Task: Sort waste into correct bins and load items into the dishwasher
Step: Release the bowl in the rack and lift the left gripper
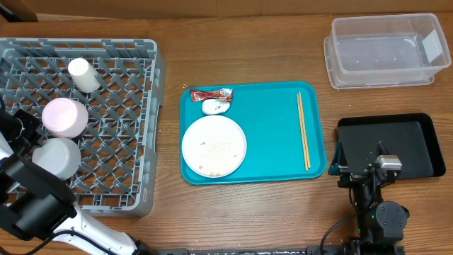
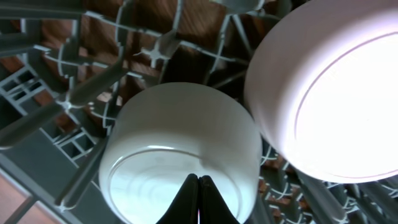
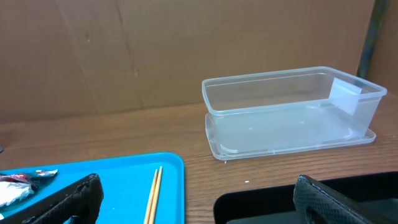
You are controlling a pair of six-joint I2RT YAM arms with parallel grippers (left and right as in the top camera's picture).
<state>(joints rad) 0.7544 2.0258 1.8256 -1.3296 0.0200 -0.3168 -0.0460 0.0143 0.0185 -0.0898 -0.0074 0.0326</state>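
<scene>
Left gripper (image 2: 199,194) is closed tight, its fingertips together and empty, at the upturned pale bowl (image 2: 186,124) in the grey dish rack (image 1: 152,142), near the round dish (image 1: 65,117) and white cup (image 1: 83,74). The teal tray (image 1: 272,120) holds red wrapper (image 1: 211,94), white plate (image 1: 202,134) and chopsticks (image 1: 303,131). Right gripper (image 3: 196,208) gapes wide and empty by the black tray (image 1: 410,149).

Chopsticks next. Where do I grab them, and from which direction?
Take the chopsticks at mid-length, straight from above, with the jaws closing across the pair. They lie flat, side by side, close along the right rim of the teal tray, so a sideways approach would likely hit that rim.
</scene>
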